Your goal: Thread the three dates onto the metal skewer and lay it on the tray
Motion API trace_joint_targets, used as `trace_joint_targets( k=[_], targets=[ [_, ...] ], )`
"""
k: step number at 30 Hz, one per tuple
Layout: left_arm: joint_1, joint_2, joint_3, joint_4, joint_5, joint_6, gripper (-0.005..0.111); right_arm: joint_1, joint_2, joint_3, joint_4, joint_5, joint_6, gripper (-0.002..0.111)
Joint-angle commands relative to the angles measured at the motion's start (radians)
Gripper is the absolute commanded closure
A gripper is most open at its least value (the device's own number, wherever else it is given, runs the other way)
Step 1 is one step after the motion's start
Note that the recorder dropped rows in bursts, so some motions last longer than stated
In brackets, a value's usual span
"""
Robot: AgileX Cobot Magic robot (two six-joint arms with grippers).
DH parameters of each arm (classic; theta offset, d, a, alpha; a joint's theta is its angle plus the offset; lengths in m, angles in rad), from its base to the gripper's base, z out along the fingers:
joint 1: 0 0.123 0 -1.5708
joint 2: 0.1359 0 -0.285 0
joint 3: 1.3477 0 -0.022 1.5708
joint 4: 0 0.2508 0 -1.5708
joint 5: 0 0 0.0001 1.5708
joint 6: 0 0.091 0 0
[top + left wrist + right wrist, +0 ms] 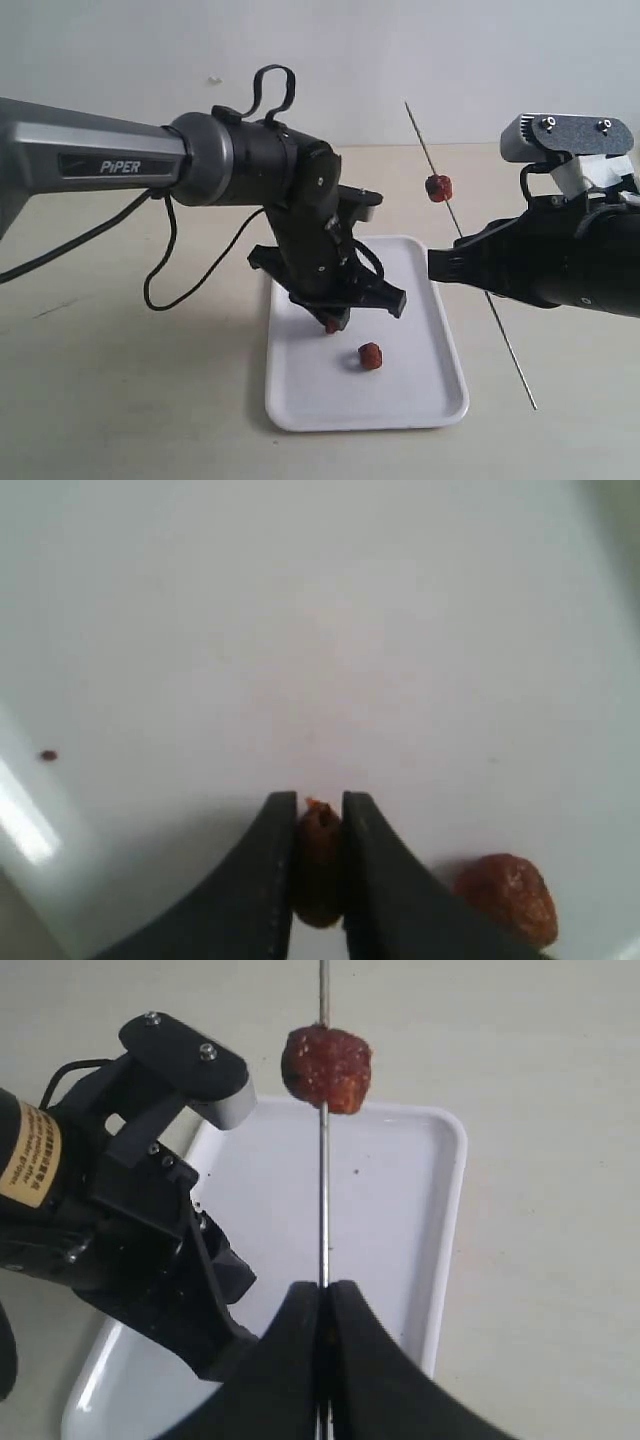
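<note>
My left gripper (336, 318) (320, 802) is low over the white tray (420, 400) (200, 630) (430, 1180) and shut on one reddish-brown date (331, 327) (318, 865), which is pinched between its black fingers. A second date (370, 355) (508, 898) lies loose on the tray just beside it. The third date (438, 187) (327, 1068) sits threaded on the thin metal skewer (511, 350) (323, 1200). My right gripper (440, 266) (322, 1286) is shut on the skewer and holds it slanted above the tray's right edge.
The left arm (250, 160) (150, 1230) reaches across the tray's far half. A black cable (160, 280) hangs from the arm to the beige tabletop (120, 400). A few tiny dark specks (48, 755) dot the tray.
</note>
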Motion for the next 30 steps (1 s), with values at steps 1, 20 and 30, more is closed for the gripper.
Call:
trace_joint_targets(
  k=[1,20,30],
  targets=[
    [0.043,-0.057,-0.001,-0.085,0.011,0.055,0.096,0.0,-0.009,0.006,-0.002,-0.002,-0.011,0.108],
    [0.318,-0.102,-0.001,-1.234,0.153,0.752,0.096,0.0,-0.009,0.168,-0.002,0.18,-0.001,0.108],
    [0.339,-0.1,0.004,-1.304,0.147,0.771,0.096,0.0,-0.009,0.208,-0.002,0.178,-0.002,0.108]
  ],
)
